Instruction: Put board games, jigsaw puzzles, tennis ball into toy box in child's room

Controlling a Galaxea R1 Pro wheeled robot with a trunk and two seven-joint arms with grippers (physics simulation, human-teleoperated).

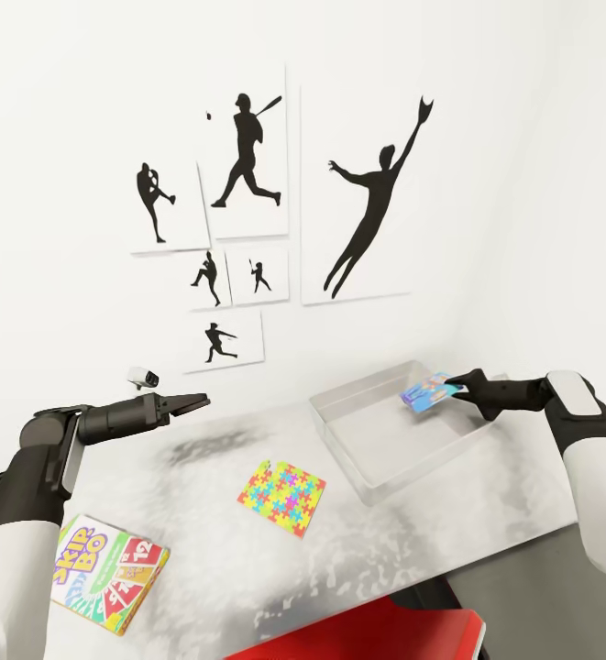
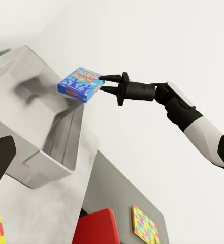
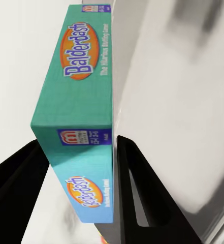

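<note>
My right gripper (image 1: 461, 389) is shut on a blue board game (image 1: 428, 392), held level just above the far side of the clear toy box (image 1: 337, 446) on the table (image 1: 486, 495). The right wrist view shows its teal "Balderdash" edge (image 3: 81, 101) between the fingers. A white-green-yellow Skip-Bo board game (image 1: 110, 573) lies near the table's front left. One jigsaw puzzle (image 1: 281, 497) lies mid-table. Another jigsaw puzzle (image 2: 145, 226) lies on the darker top. My left gripper (image 1: 200, 400) hovers open above the table's back left, holding nothing. The tennis ball and the bed are out of view.
A white wall with black baseball silhouette posters (image 1: 247, 211) rises right behind the table. A red object (image 1: 376, 632) sits below the table's front edge. A second white wall closes the corner to the right of the toy box.
</note>
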